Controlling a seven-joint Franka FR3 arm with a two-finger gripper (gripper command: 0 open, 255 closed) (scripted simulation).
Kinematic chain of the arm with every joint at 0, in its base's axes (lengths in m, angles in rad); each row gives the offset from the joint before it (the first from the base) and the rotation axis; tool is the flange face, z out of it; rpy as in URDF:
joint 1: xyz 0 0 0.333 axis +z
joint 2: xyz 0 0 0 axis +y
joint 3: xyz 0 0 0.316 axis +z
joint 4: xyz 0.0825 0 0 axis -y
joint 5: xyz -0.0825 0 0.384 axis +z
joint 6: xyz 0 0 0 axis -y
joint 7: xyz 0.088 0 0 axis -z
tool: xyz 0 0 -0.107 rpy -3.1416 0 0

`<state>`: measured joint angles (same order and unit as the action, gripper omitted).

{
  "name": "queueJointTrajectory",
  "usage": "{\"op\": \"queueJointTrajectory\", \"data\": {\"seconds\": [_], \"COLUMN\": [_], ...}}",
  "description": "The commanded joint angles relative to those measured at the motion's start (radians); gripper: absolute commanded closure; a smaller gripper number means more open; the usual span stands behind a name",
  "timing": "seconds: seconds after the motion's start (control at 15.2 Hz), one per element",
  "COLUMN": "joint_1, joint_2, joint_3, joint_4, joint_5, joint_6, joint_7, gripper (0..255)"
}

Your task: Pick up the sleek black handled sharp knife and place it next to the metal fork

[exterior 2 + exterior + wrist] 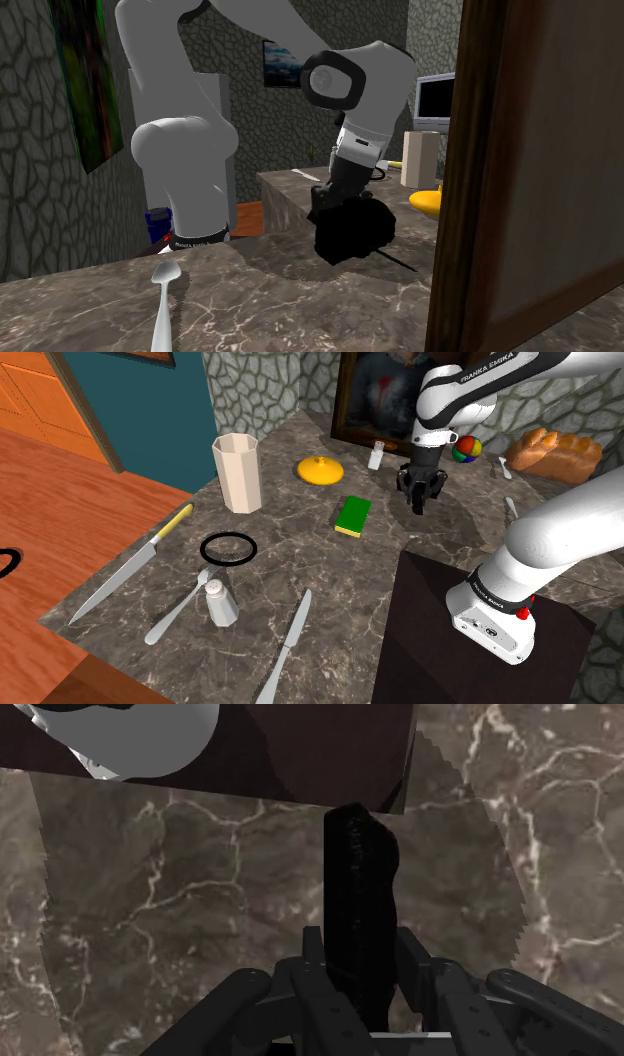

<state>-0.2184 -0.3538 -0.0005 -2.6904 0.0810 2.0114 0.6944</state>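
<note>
**A:** Shoulder view first. What have you got?

**B:** My gripper [420, 502] hangs over the marble counter [330, 567], right of centre and near the green sponge [352, 515]. There's something dark in it that I can't make out from here. Down at lower left, beside the shaker [221, 602], lies a grey piece of cutlery, possibly the fork [178, 609]. I can't see any tines.

**A:** Second exterior?

**B:** Centre frame, a thin blade [402, 264] pokes out of the hand toward lower right. It looks clear of the surface.

**A:** Wrist?

**B:** There's the knife [358, 884], dead centre, its black handle clamped between my nearly closed fingers. I'd call the pick done and the carry under way. Next I need to confirm which piece is the fork, travel across to lower left, and lay the knife alongside it without clipping the sponge.
</note>
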Motion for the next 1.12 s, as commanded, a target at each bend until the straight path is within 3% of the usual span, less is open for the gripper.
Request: {"op": "queueJointTrajectory", "data": {"seconds": [0.0,1.06], "joint_1": [-0.001,-0.003], "joint_2": [-0.020,-0.141], "joint_3": [0.000,-0.002], "joint_4": [0.008,0.141], "joint_5": [-0.002,-0.010], "joint_6": [-0.031,-0.283], "joint_7": [0.003,0.020], "gripper": [255,255]}}
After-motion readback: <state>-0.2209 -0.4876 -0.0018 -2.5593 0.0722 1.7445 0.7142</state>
